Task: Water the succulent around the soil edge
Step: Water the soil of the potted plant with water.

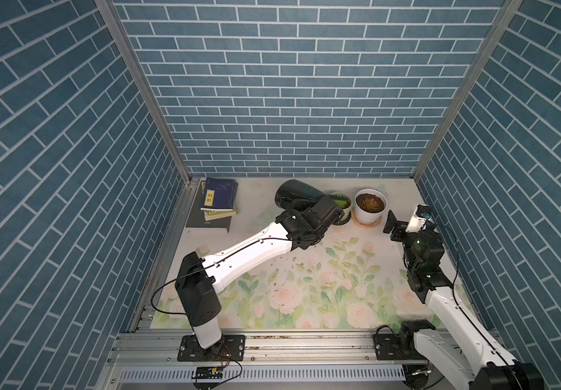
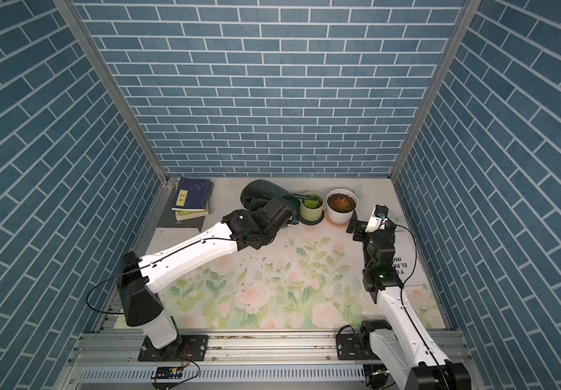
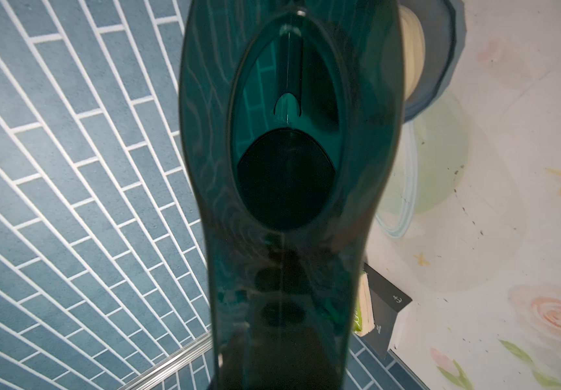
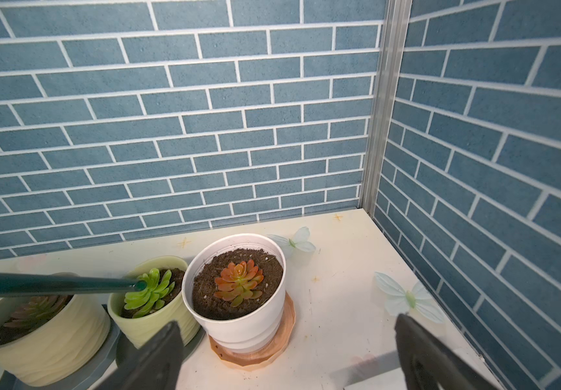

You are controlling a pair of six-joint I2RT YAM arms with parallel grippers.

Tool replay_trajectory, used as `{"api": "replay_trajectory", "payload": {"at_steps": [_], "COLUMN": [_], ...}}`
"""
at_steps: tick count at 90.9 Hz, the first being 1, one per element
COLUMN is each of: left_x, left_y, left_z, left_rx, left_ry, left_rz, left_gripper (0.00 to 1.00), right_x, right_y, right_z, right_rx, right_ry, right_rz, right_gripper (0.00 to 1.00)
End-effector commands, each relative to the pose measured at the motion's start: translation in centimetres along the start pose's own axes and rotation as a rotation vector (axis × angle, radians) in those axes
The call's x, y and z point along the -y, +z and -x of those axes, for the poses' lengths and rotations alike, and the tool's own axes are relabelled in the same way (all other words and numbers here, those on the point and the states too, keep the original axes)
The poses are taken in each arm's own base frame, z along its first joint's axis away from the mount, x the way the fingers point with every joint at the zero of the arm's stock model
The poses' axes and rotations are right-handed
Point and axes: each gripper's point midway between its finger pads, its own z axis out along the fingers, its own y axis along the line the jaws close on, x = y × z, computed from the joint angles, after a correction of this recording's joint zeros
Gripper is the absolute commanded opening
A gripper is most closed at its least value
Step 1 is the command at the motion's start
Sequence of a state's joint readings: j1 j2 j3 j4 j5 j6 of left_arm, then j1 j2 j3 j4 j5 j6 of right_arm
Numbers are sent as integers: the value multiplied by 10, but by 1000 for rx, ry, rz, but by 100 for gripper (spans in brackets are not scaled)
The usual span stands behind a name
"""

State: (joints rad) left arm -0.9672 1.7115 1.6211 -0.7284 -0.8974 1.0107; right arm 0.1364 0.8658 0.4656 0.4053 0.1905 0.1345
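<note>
Dark green see-through plastic fills my left wrist view: the watering can sits right in front of that camera. In both top views it is held above the bench, tilted on its side near the back wall. My left gripper is clenched on the watering can at its near side, though the fingers themselves are hidden behind my wrist and the plastic. The thin spout runs level from the can towards the row of pots. Its tip is at the leaves of the green succulent in the light green pot; I cannot tell if it touches them.

Just beside that pot stands the white pot on a tan saucer, with the orange succulent in the middle of dark soil. On the other side of the light green pot is a cream pot with a pinkish plant, seated on a grey tray.

My right gripper is released, its jaws standing wide apart and holding nothing. It hovers near the white pot, apart from it, on the side away from the can.

A stack of books lies in the far left corner. Dark crumbs are scattered across the flowered bench cover.
</note>
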Motion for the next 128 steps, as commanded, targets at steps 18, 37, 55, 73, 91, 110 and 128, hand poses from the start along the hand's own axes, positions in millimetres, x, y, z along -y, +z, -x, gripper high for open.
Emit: {"api": "replay_trajectory", "payload": {"at_steps": [18, 37, 55, 73, 91, 110, 128], "left_x": [-24, -32, -47, -55, -56, -55, -45], "left_y": [-12, -3, 4, 9, 7, -1, -6], "left_z": [-38, -39, -31, -19, -4, 8, 17], "left_rx": [-112, -157, -169, -154, -82, -10, 41], "left_ry": [-43, -24, -28, -24, -44, -59, -50], "left_rz": [101, 124, 148, 161, 159, 158, 142], "left_gripper": [0, 0, 0, 0, 0, 0, 0], "right_x": [1, 1, 1, 2, 2, 2, 2], "right_y": [0, 0, 0, -1, -2, -2, -2], "right_z": [7, 8, 9, 10, 10, 10, 9], "right_rx": [29, 33, 36, 42, 41, 41, 41], "right_ry": [13, 14, 13, 15, 15, 14, 14], "right_rz": [1, 1, 2, 1, 1, 1, 3], "right_gripper": [99, 99, 99, 99, 100, 99, 99]}}
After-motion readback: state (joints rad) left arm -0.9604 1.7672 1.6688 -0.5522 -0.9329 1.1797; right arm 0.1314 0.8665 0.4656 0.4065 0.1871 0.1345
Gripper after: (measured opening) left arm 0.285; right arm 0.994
